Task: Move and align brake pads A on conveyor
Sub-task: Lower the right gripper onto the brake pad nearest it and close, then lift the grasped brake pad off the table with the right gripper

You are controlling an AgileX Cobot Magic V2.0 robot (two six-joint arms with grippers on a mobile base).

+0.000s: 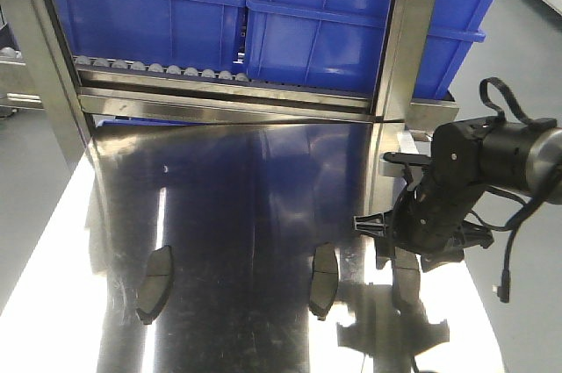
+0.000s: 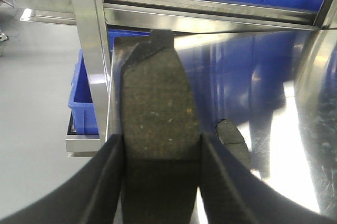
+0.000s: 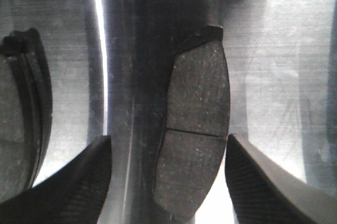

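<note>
steel table [image 3: 284, 50], brake pad [image 3: 195, 129] between spread right hand [image 3: 167, 147] fingers

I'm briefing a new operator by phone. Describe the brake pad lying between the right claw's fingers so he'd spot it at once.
Start at the shiny steel table below the blue bins and go to its right side, where the black arm reaches down. The brake pad lies flat between the open right claw's fingers, touching neither. Its neighbours lie in the open to the left.

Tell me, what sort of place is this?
Likely a factory parts station: blue bins on a roller rack, a steel table, and brake pads lying on it.
</note>
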